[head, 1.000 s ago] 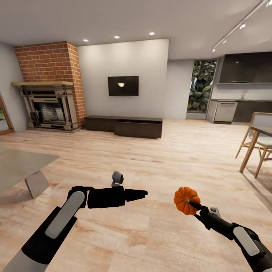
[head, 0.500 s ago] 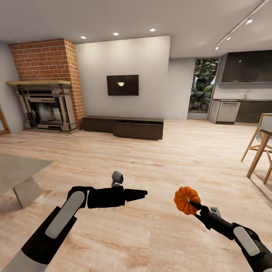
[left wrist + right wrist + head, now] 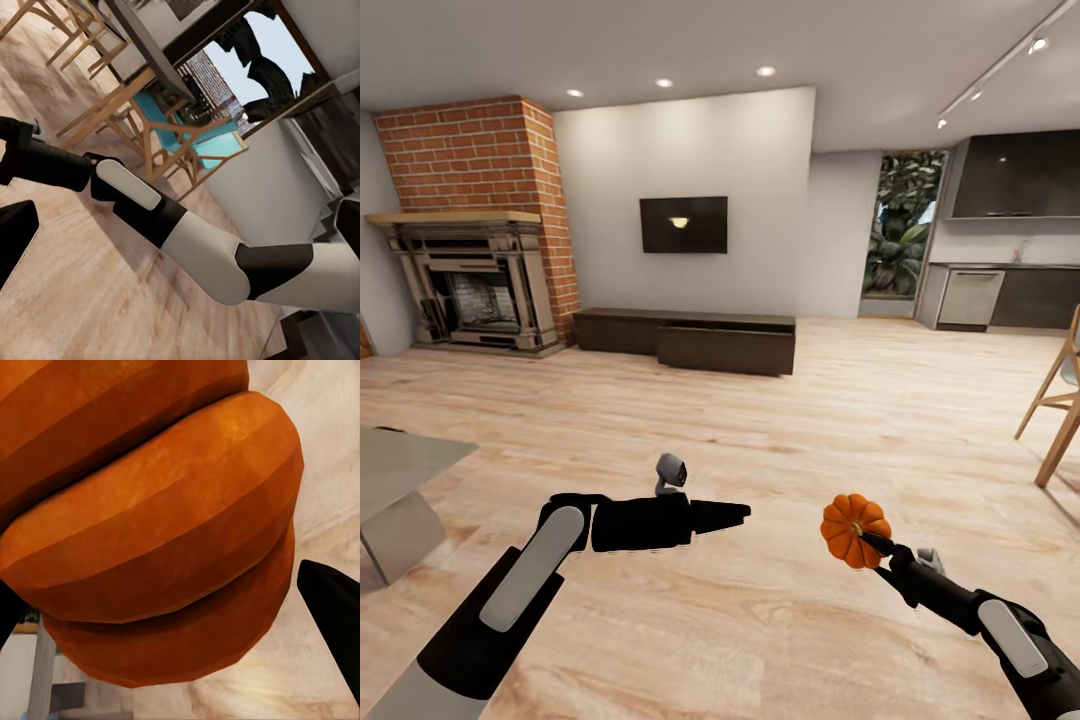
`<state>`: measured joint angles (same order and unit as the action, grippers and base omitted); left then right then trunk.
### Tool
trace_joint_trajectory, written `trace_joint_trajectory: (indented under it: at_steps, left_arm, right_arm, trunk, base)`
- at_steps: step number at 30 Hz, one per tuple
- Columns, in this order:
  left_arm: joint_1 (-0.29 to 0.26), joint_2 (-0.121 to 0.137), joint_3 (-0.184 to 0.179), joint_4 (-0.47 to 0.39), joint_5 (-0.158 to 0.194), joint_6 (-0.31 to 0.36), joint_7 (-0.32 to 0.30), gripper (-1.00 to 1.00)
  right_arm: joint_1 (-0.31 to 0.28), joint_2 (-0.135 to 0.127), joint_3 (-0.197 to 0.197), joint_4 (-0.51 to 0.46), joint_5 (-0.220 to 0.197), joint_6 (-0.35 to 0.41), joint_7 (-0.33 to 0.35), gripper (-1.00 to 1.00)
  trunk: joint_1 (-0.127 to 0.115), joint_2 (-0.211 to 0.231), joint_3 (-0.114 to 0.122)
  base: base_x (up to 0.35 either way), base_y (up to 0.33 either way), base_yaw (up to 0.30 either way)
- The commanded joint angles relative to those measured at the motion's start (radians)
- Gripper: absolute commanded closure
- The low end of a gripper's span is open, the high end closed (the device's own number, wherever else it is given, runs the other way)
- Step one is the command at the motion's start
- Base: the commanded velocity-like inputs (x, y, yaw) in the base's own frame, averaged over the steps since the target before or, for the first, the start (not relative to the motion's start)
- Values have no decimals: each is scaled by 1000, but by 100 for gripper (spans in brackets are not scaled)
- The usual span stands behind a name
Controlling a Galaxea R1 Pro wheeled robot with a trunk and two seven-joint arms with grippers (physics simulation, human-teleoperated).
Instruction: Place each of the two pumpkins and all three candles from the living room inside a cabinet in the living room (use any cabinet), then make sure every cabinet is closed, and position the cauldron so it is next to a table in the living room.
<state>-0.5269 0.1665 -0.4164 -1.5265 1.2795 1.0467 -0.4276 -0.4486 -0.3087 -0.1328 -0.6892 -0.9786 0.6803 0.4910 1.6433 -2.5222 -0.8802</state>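
- Holding one pumpkin (image 3: 853,530), the right gripper (image 3: 870,545) has its fingers squeezed on it, up above the wood floor (image 3: 810,420).
- In the right wrist view the pumpkin (image 3: 157,532) is very close, with a dark finger (image 3: 334,607) at its side.
- The left gripper (image 3: 735,514) holds nothing, and its fingers are wide apart.
- The cabinet (image 3: 690,340) is far off, low against the wall under the TV (image 3: 683,224). One front sticks out a bit, so it may be open.
- The table (image 3: 400,460) shows just a corner, near the left arm.
- The grip looks small and near the edge. A bump or quick turn on the way could make the pumpkin slip and roll off.
- The left arm could knock the table if the robot turns that way.
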Motion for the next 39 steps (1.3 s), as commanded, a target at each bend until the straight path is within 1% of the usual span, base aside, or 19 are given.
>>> trace_joint_trajectory:
  at_steps: [1, 21, 26, 39]
  left_arm:
    - [-1, 1, -1, 0, -6, 1, -8, -100]
    - [-1, 0, -1, 0, -6, 1, -8, -100]
    - [-1, -1, -1, 0, -6, 1, -8, -100]
    - [-1, -1, -2, 0, -6, 1, -8, -100]
  right_arm:
    - [-1, 0, -4, -1, -16, 12, -2, 100]
    - [-1, 0, -5, -1, -16, 12, -3, 100]
    - [-1, 0, -5, -1, -15, 12, -3, 100]
    - [-1, 0, -4, -1, -15, 12, -3, 100]
  trunk:
    - [0, 0, -1]
    - [0, 0, -1]
    - [0, 0, 0]
    - [0, 0, 2]
  base:
    - [330, 0, 0]
    - [330, 0, 4]
    - [329, 0, 192]
    - [329, -20, 271]
